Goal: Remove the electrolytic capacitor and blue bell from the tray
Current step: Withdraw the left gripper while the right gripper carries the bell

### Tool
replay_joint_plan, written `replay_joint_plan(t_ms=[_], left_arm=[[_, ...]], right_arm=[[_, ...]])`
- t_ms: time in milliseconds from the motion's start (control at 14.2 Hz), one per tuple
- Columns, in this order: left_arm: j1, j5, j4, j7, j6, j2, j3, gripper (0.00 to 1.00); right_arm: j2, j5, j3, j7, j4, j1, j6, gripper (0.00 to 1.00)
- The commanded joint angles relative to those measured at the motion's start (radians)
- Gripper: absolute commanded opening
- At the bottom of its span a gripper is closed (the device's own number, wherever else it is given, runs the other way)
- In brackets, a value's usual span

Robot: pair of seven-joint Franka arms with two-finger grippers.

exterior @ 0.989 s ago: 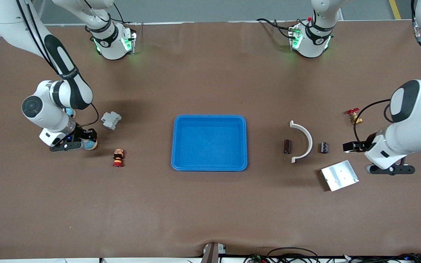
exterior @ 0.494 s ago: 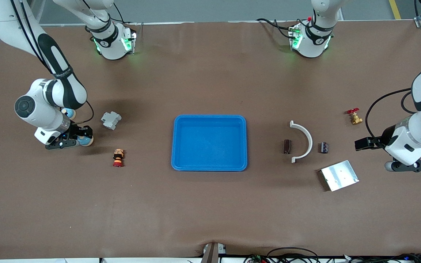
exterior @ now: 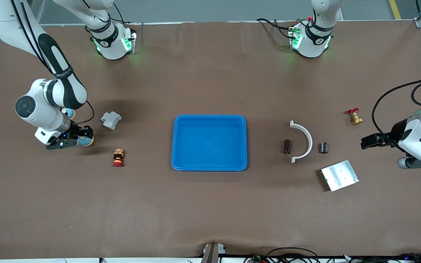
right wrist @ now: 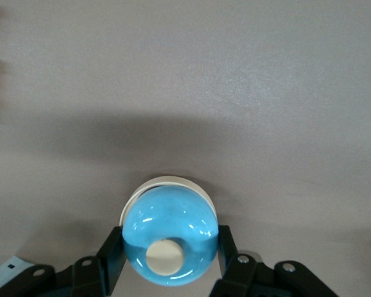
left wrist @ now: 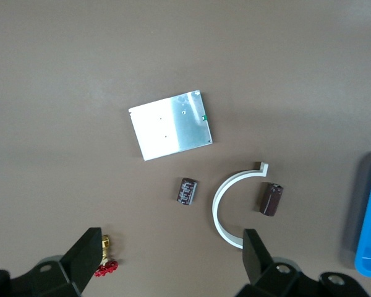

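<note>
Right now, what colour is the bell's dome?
Light blue with a cream button; clearest in the right wrist view.

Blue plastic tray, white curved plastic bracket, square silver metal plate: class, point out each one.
Blue plastic tray (exterior: 210, 118): front view, its rim nearest the robots' bases.
White curved plastic bracket (exterior: 309, 138): front view, middle of its arc.
Square silver metal plate (left wrist: 170, 125): left wrist view, centre of its face.

Right claw (exterior: 72, 140) clamps bell (exterior: 86, 140) low over table; left claw (exterior: 420, 162) open near plate (exterior: 340, 175).
</note>
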Motion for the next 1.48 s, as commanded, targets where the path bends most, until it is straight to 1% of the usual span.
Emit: replay_joint_plan(t_ms=[0, 212, 847, 1059, 1130, 1200, 1271, 1342, 1412], left_arm=[[-0.011, -0.018, 0.036, 0.001, -0.026, -0.009, -0.014, 1.0], [-0.009, -0.02, 0.036, 0.001, -0.028, -0.008, -0.024, 1.0], [0.0, -0.023, 0.036, -0.004, -0.026, 0.013, -0.016, 1.0], [0.021, -0.023, 0.038, 0.006, -0.025, 0.027, -0.014, 1.0], [0.023, -0.021, 0.038, 0.007, -0.025, 0.03, -0.014, 1.0], [0.018, -0.021, 0.04, 0.004, -0.025, 0.036, -0.011, 1.0], [0.009, -0.023, 0.041, 0.003, -0.025, 0.037, 0.001, 1.0], [-0.015, -0.026, 0.041, 0.003, -0.026, 0.035, 0.024, 1.0], [-0.05, -0.027, 0.041, 0.003, -0.028, 0.027, 0.062, 1.0]], right_arm=[[-0.026, 0.007, 0.014, -0.019, -0.021, -0.016, 0.008, 0.0], [-0.018, 0.007, 0.014, -0.019, -0.019, -0.015, 0.032, 0.0], [0.028, 0.002, 0.012, -0.019, 0.004, -0.013, 0.034, 0.0], [0.028, 0.002, 0.012, -0.016, 0.005, -0.016, 0.032, 0.0], [0.029, 0.003, 0.014, -0.004, 0.019, -0.015, 0.017, 0.16], [0.03, 0.008, 0.012, 0.001, 0.025, -0.015, 0.017, 0.97], [0.033, 0.008, 0.012, 0.001, 0.027, -0.021, 0.017, 1.0], [0.034, 0.008, 0.012, -0.001, 0.028, -0.021, 0.017, 1.0], [0.033, 0.008, 0.014, 0.001, 0.028, -0.018, 0.017, 1.0]])
